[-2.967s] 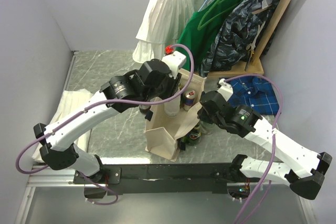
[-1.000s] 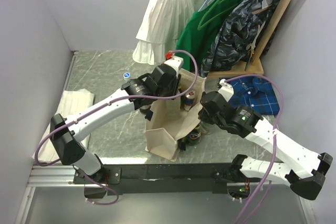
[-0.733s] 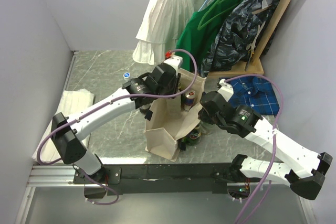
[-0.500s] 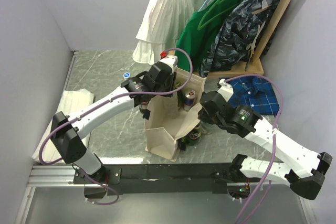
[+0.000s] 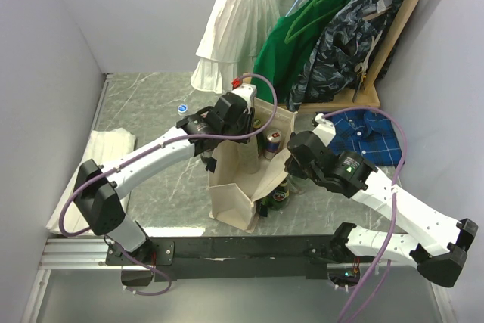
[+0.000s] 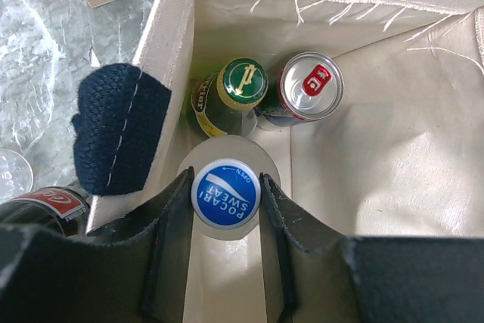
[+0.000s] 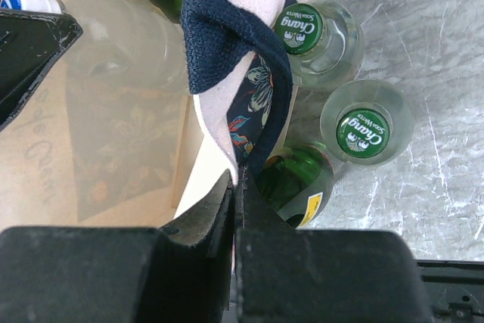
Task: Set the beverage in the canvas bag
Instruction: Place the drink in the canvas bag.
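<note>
Left wrist: L gripper (image 6: pixel 224 180) grips bottle (image 6: pixel 224 197).

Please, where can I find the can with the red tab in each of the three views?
Top external: the can stands inside the open mouth of the canvas bag.
Left wrist: upper middle, beside a green-capped bottle.
Right wrist: not in it.
Shared landmark: the canvas bag, in all three views.

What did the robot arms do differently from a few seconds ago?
The left gripper went lower, taking the Pocari Sweat bottle down into the canvas bag; it still holds it. The right gripper kept pinching the bag's rim. The bag stayed put.
</note>
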Available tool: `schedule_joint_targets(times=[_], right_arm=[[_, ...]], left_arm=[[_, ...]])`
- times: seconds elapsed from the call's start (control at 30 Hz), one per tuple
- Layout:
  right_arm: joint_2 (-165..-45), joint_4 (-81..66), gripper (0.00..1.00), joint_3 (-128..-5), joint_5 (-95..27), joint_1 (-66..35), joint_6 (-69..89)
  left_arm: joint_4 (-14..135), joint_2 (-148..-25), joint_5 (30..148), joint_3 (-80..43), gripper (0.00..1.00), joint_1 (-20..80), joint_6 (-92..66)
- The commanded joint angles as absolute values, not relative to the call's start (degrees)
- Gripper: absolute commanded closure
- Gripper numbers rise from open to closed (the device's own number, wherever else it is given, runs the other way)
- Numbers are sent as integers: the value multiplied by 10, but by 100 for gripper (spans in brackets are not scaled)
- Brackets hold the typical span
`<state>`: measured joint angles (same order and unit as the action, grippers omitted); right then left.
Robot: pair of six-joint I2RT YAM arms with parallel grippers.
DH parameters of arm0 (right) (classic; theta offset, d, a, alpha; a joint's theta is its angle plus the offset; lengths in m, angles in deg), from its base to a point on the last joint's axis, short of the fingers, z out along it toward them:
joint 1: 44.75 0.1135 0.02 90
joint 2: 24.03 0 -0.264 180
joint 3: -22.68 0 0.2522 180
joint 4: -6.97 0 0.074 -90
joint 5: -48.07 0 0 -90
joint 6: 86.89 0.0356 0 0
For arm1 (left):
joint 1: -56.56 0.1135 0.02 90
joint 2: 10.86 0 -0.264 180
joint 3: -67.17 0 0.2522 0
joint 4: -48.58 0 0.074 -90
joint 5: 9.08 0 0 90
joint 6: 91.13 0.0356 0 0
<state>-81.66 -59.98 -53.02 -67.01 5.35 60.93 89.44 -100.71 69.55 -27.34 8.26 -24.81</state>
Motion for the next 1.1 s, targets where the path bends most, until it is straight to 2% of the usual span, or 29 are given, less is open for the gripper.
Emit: schedule_joint_targets(times=[0.0,1.07], right_arm=[[-823,-628,100,-543,-691,56,609],[-820,-623,100,-538,-691,55,615]], left_arm=[[791,-992,706,-284,99,83,-253],[805,-1032,628,-261,99,49,-210]])
